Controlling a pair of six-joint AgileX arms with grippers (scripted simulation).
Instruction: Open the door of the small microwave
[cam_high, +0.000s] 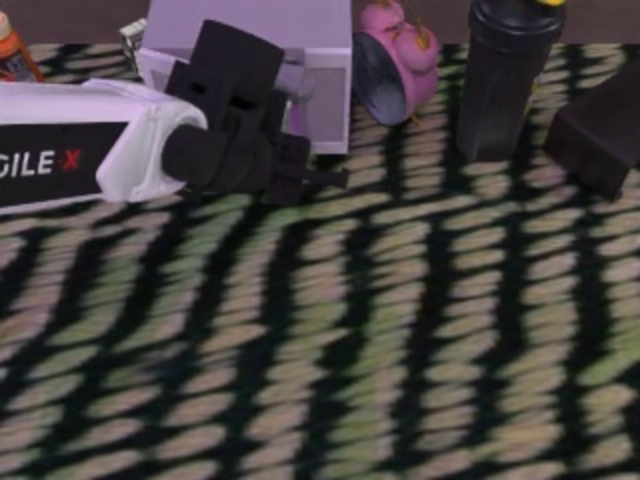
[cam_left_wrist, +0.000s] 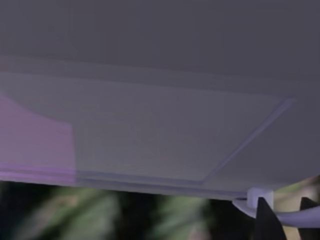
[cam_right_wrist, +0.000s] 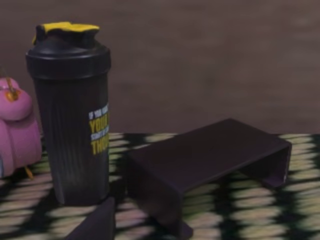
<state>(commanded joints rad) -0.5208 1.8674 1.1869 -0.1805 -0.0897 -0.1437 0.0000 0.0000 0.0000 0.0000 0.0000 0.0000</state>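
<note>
The small microwave (cam_high: 250, 25) stands at the back left of the table, pale lavender-white. My left gripper (cam_high: 312, 180) reaches in front of it and hides most of the door in the top view. A strip of purple cavity (cam_high: 296, 120) shows beside the gripper. In the left wrist view the door (cam_left_wrist: 150, 130) fills the picture, with its greyish window and purple cavity (cam_left_wrist: 35, 145) at one side. My left gripper (cam_left_wrist: 285, 210) is open at the white handle (cam_left_wrist: 260, 197), its two dark fingertips apart and the bar running across both. My right gripper (cam_right_wrist: 115, 230) shows only at the edge of its own view.
A pink alarm clock (cam_high: 395, 55) sits right of the microwave, then a black shaker bottle (cam_high: 505, 70) with a yellow lid and a dark low stand (cam_high: 600, 135). An orange bottle (cam_high: 12, 50) is at the back left. A woven patterned cloth (cam_high: 380, 330) covers the table.
</note>
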